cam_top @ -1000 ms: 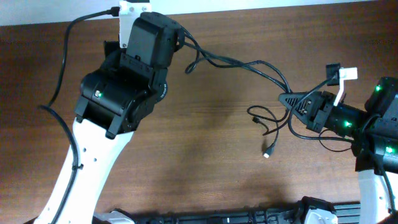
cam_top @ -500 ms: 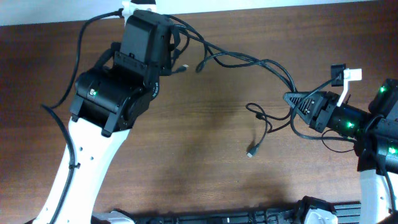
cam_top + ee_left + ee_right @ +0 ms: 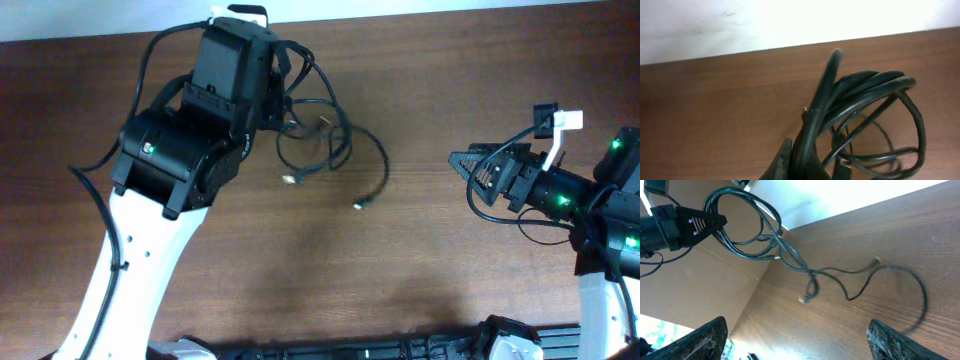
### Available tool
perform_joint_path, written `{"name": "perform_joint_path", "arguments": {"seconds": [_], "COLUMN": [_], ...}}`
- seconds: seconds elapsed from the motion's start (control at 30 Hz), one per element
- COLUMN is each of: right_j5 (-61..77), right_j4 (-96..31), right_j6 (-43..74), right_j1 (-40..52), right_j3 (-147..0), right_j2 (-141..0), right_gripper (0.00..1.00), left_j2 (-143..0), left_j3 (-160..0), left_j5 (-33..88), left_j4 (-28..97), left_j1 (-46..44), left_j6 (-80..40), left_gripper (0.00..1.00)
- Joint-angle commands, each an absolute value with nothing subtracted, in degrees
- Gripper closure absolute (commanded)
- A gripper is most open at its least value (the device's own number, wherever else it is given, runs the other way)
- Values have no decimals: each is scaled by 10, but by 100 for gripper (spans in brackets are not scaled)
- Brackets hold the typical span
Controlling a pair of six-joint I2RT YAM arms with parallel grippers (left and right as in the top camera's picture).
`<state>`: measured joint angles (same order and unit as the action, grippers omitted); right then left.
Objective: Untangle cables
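The right gripper (image 3: 458, 160), at three o'clock on the table (image 3: 420, 270), has just let go: its jaws stand wide with nothing between them. The cables (image 3: 325, 150), stretched between the two arms a moment ago, have sprung back toward eleven o'clock and now hang in loose loops from the left gripper (image 3: 715, 220), which stays clenched on the bunch. One strand trails out to a small plug (image 3: 357, 205) lying on the wood. To my eye the bundle is still knotted, so another pull seems needed. Up close the loops blur together; I cannot count the cords.
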<state>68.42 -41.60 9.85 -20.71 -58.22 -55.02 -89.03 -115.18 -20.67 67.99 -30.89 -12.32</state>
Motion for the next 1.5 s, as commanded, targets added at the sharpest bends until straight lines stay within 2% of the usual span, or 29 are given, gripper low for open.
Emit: {"name": "perform_joint_path", "arguments": {"seconds": [0.0, 0.13, 0.2, 0.47, 0.5, 0.57, 0.67, 0.8, 0.93, 1.0, 1.07, 1.17, 1.23, 1.3, 1.4, 1.43, 1.47], "right_j5": [690, 717, 745, 781, 781, 790, 850, 864, 864, 865, 864, 864, 864, 864, 864, 864, 864], "right_j4": [-414, -411, -400, -396, -396, -396, -383, -371, -371, -371, -370, -371, -371, -371, -371, -371, -371], "right_j6": [93, 92, 92, 68, 68, 60, 32, 32, 32, 32, 32, 32, 32, 32, 32, 32, 32], "right_j1": [-210, -210, -210, -210, -210, -210, -210, -210, -210, -210, -210, -210, -210, -210, -210, -210, -210], "right_j3": [-581, -581, -581, -581, -581, -581, -581, -581, -581, -581, -581, -581, -581, -581, -581, -581, -581], "right_j2": [-547, -547, -547, -547, -547, -547, -547, -547, -547, -547, -547, -547, -547, -547, -547, -547, -547], "right_gripper": [8, 0, 1, 1, 1, 1, 1, 1, 0, 7, 23, 63, 85, 96, 96, 89, 75], "left_j2": [-874, -874, -874, -874, -874, -874, -875, -878, -884, -886, -888, -891, -893, -895, -895, -895, -895], "left_j3": [-1163, -1163, -1163, -1163, -1163, -1163, -1163, -1163, -1163, -1163, -1163, -1163, -1163, -1163, -1163, -1163, -1163], "left_j5": [-125, -1, 27, 29, 29, 29, 29, 31, 100, 118, 125, 125, 127, 127, 121, 109, 92], "left_j4": [663, 650, 648, 609, 604, 590, 576, 566, 564, 564, 564, 562, 562, 562, 562, 563, 565], "left_j1": [-340, -391, -414, -482, -488, -497, -508, -513, -513, -513, -513, -513, -513, -513, -513, -513, -513], "left_j6": [-32, 91, 124, 125, 125, 125, 125, 125, 125, 125, 125, 125, 125, 125, 125, 125, 125], "left_gripper": [100, 100, 100, 99, 95, 94, 96, 97, 93, 93, 91, 90, 92, 94, 93, 93, 93]}}
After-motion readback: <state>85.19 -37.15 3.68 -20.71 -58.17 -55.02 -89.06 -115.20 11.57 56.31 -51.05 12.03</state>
